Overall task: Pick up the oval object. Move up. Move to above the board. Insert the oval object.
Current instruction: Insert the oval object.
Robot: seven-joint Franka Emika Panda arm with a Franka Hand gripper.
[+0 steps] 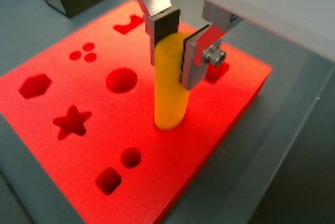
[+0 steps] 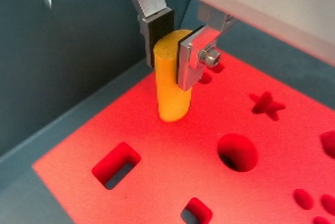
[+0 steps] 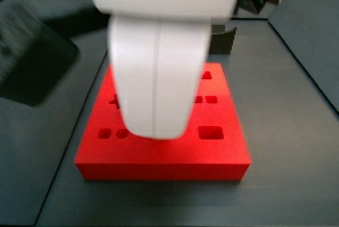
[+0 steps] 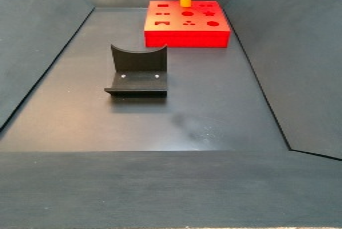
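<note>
The gripper (image 1: 181, 40), at the frame's top centre, clamps the peg (image 1: 169, 86) upright over the board (image 1: 210, 145). Slight misalignment could jam it on the hole's rim.

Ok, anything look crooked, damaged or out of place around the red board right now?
Nothing stands out. The gripper holds the slim orange-yellow oval peg upright, its lower end at the flat red recessed board. The board lies flat; the dark L-shaped fixture stands apart from it.

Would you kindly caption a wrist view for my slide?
Gripper shut on the upright oval object, its lower end at the red board.
</note>
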